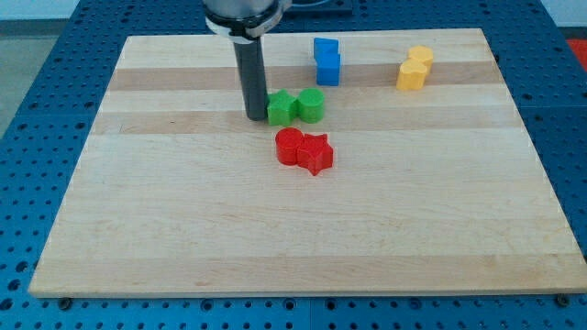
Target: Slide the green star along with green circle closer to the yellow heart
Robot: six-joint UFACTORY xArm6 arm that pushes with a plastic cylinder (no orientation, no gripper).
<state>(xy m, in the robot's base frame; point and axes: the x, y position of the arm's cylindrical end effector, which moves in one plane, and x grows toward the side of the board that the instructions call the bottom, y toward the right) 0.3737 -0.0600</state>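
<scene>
Here, my tip touching green star, beside green circle; smooth wooden board

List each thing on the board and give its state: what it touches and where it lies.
my tip: against green star's left side
green star: touching green circle
green circle: right of star
red blocks: paired, below the greens
blue blocks: paired, top centre
yellow blocks: paired, top right

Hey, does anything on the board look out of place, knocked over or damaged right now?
Nothing stands out. The blocks sit flat on the wooden board in tidy pairs: green star touching green circle, two red blocks, two blue, two yellow. My tip rests against the star's left side.
</scene>
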